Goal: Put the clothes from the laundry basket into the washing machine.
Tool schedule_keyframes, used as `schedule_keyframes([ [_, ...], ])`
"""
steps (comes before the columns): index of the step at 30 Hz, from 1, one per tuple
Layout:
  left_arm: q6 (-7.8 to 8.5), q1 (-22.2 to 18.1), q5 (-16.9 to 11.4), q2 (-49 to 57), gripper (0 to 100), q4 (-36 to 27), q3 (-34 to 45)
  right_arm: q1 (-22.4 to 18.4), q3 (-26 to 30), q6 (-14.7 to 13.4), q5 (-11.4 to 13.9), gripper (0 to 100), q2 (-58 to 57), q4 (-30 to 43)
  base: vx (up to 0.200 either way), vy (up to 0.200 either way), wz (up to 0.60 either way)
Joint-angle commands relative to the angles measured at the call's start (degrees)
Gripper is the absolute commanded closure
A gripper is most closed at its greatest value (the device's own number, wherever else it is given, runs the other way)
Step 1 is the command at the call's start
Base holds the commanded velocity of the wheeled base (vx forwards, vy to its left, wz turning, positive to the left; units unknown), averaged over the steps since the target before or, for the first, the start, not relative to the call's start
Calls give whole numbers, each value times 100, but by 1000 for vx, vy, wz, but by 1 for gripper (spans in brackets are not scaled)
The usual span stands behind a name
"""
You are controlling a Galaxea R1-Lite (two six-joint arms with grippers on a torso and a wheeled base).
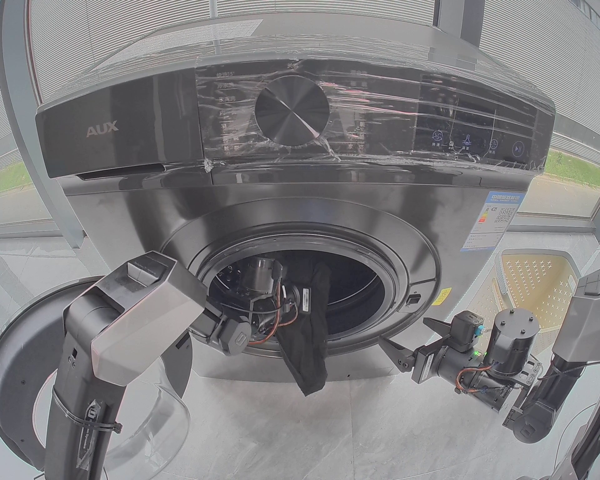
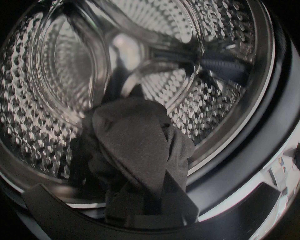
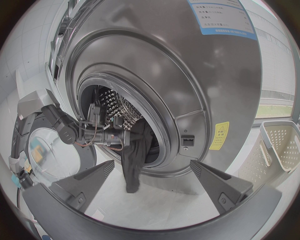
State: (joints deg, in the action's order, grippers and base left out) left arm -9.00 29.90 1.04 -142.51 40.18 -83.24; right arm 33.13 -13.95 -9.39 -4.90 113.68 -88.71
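Left arm (image 1: 134, 312) — grey angular shell, orange cables (image 1: 275, 320); right end effector (image 1: 406, 334) black.

dark garment (image 2: 137, 150) bunched, perforated drum (image 2: 34, 118) behind

Looks like some glassed-in test room, not a home: the washing machine (image 1: 300, 206) ahead of the right gripper (image 1: 404, 332) has a cling-wrapped panel (image 1: 375, 119), blinded windows (image 1: 119, 25) beyond, tiled floor (image 1: 281, 431) underneath.

The washing machine (image 1: 125, 206) is dark metallic grey with a glossy black control panel (image 1: 400, 119), its drum (image 2: 37, 125) shiny silver embossed with a dimpled pattern, the garment (image 1: 306, 350) plain black, the laundry basket (image 1: 540, 281) cream with star-shaped perforations, and the warning sticker (image 3: 219, 135) yellow.
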Motion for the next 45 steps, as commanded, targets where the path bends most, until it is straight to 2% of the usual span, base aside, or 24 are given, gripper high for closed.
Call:
schedule_keyframes([
  [1,-181,-143,292,-137,100,227,-667,0,-3,-2,-2,0,-12,-6,0,0,0],
  [5,-208,-187,433,-260,100,412,-808,0,-3,-2,-2,0,-12,-6,0,0,0],
  [10,-243,-160,292,-119,100,394,-386,0,6,-2,-2,0,-12,3,0,0,0],
  [11,-287,-125,257,-58,0,394,-325,0,6,-2,-2,0,-12,3,0,0,0],
  [14,-392,-28,90,136,0,341,36,0,6,-2,-2,0,-3,3,0,0,0],
  [20,-366,139,-60,452,0,78,510,0,15,-2,-2,0,-3,3,0,0,0],
  [24,-304,235,-227,601,0,-256,879,9,32,-2,-2,0,-3,3,0,0,0],
  [26,-164,262,-235,593,0,-458,1020,9,32,-2,-2,0,-3,3,0,0,0],
  [28,-85,262,-235,540,0,-485,1029,9,32,-2,-2,0,-3,3,0,0,0],
  [40,-32,200,-218,-172,0,-494,537,9,15,-2,-2,0,-3,3,0,0,0],
  [41,-32,200,-209,-207,100,-485,510,9,15,-2,-2,0,-3,3,0,0,0],
  [45,-41,191,-183,-269,100,-485,378,9,15,-2,-2,0,-3,3,0,0,0],
])
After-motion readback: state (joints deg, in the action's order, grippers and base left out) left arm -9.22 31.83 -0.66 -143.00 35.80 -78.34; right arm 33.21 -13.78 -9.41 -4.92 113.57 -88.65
